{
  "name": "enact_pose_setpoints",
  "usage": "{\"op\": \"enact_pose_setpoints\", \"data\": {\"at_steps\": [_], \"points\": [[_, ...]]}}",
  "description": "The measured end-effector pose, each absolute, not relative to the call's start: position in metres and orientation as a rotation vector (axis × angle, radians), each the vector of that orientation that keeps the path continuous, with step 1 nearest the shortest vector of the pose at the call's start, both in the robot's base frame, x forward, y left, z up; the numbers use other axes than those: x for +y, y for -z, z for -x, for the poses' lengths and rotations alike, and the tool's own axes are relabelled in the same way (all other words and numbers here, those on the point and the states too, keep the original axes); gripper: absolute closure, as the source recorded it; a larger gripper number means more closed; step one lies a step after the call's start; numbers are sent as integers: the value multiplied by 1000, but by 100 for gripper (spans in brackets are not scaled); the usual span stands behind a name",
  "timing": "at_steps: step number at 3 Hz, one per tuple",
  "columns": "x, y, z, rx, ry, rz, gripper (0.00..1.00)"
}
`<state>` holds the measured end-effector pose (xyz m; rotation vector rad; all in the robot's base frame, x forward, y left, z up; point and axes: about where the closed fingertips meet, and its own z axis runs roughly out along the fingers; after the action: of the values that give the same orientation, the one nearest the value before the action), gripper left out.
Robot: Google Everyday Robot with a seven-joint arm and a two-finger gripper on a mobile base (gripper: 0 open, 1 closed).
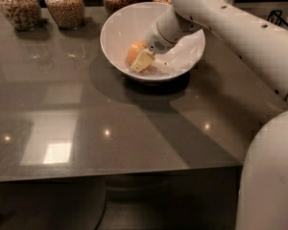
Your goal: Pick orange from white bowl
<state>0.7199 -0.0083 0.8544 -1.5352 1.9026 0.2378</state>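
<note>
The white bowl point(182, 56) stands on the grey table near its far edge. The orange point(133, 51) lies inside the bowl on its left side, partly covered. My gripper point(141, 61) reaches down into the bowl from the upper right. Its pale tip is right against the front of the orange. The white arm point(216, 13) covers the bowl's far right rim.
Several glass jars of grains point(65, 6) stand in a row along the back edge, behind and left of the bowl. The grey table point(110, 128) stretches toward the camera with bright reflections. My robot's white body point(269, 176) fills the lower right.
</note>
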Motion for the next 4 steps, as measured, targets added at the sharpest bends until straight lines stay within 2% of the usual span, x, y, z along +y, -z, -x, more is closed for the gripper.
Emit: {"op": "enact_pose_setpoints", "data": {"at_steps": [1, 2, 4], "points": [[-11, -870, -712, 1878, -273, 1500, 88], [-18, -895, -699, 1845, -352, 1426, 100], [-46, -952, -638, 1757, -562, 1201, 100]]}}
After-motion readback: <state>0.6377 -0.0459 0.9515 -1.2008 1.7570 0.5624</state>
